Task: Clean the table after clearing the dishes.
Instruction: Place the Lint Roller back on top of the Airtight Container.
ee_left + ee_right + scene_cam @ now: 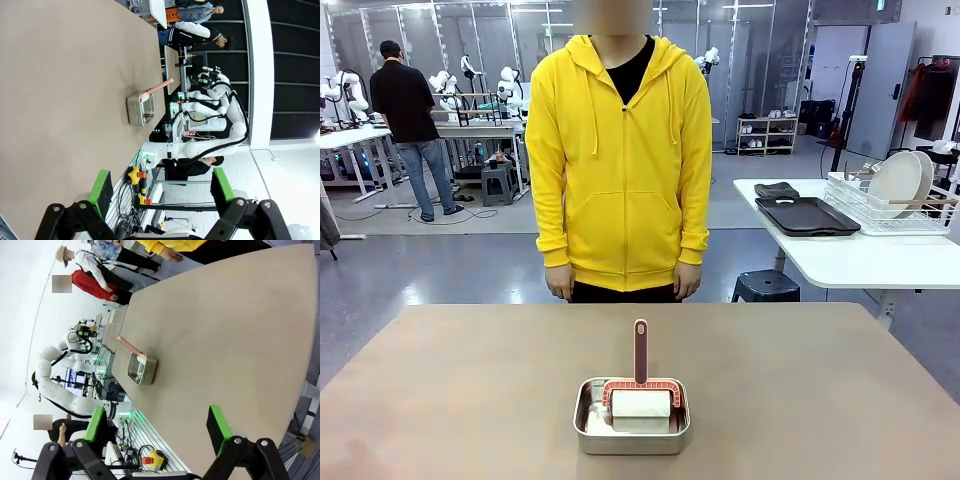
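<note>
Looking across the table, you are seeing its plain tan top stretching below both grippers, a small steel pan holding a pink-handled lint roller near your edge. The left gripper and right gripper are hovering above it, jaws spread wide, gripping nothing.

Floor: I see glossy grey, with light reflections.
Side table: white, on my right; it carries a white wire rack and a dark tray.
Stool: dark, just beside that table.
Back shelf: low, far off.
</note>
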Tool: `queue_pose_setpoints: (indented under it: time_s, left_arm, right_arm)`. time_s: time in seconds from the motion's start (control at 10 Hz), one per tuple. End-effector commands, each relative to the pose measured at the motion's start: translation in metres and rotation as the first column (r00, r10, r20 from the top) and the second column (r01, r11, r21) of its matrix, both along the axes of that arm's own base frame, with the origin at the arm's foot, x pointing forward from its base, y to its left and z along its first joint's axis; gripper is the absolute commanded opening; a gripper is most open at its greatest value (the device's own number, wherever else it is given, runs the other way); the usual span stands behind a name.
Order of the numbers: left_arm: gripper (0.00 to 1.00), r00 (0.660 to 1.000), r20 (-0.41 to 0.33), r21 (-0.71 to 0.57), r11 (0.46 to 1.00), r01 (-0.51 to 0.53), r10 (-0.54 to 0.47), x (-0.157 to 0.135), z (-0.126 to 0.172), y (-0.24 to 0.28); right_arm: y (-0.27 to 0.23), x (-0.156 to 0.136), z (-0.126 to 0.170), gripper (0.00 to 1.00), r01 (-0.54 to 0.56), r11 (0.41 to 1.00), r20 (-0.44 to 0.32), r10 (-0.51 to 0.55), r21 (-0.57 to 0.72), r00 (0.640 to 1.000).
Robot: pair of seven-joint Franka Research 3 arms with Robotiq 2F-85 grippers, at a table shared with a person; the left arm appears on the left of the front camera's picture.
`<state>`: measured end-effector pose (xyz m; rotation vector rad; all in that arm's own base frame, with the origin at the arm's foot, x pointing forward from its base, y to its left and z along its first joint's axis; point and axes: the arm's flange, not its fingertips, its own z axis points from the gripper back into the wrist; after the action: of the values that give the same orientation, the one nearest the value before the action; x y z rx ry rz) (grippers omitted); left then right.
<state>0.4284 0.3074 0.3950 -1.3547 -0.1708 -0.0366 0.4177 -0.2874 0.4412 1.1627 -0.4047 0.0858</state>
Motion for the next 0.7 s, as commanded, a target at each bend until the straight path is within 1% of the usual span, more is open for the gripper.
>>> queue_pose_setpoints:
  time_s: [0.0,0.6]
  left_arm:
    - [1.00,1.000,0.008,0.005,1.000,-0.001,0.001,-0.0026,0.0004,0.0011]
    - [1.00,1.000,0.008,0.005,1.000,-0.001,0.001,-0.0026,0.0004,0.0011]
  right_arm:
    - [0.0057,-0.0034,0.0044,1.00,-0.001,1.000,0.004,0.001,0.002,1.000]
    - [0.0057,-0.0034,0.0044,1.00,-0.001,1.000,0.004,0.001,0.002,1.000]
